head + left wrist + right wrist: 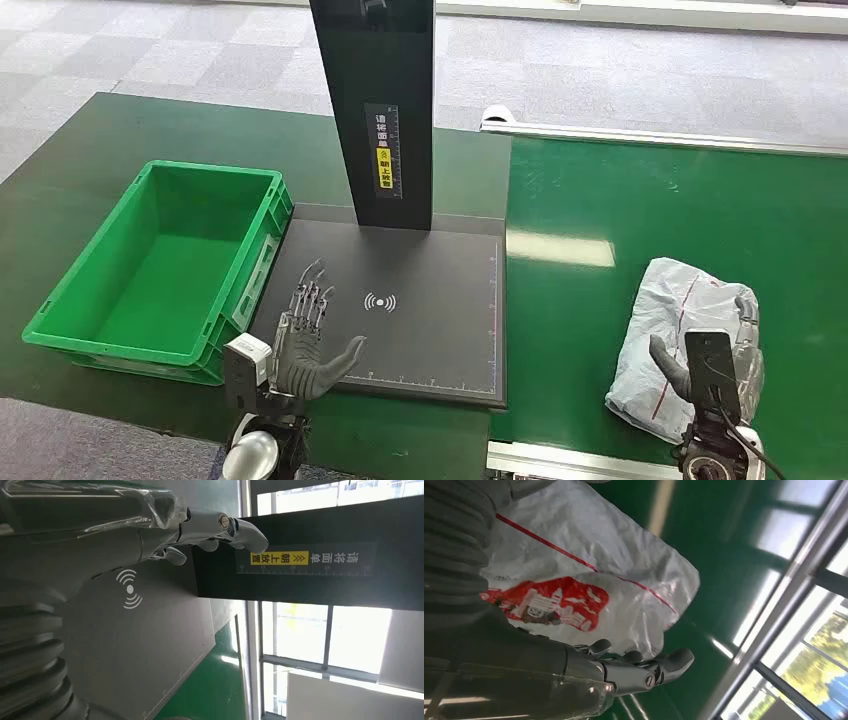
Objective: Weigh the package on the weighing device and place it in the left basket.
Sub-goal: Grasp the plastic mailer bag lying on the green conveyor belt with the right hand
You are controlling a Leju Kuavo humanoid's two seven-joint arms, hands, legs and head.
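Head view shows us the crinkled white plastic package with red print (680, 345) lying on the green belt, well to the right of the flat black weighing plate with its white signal mark (430, 310). Our right hand (712, 350) sits over the package's near end, thumb on one side and fingers on the other. Those fingers are open and have not closed on the bag; the right wrist view puts the dark fingers (659, 667) just beside the film, with no clear pinch visible.

Our left hand (305, 335) hangs released, fingers spread, over the plate's left part, between the signal mark and the green plastic basket (80, 290) beyond the plate's left edge.

The step in hand, as we judge it, is securing the package. The film is loose and slippery, so we want a wide grip on the bulk, not a fold. We should lift it clear of the plate's raised right edge and set it flat near the signal mark, short of the black upright post (380, 110) at the plate's far side. Our left hand should leave the plate first, or it may skew the reading.
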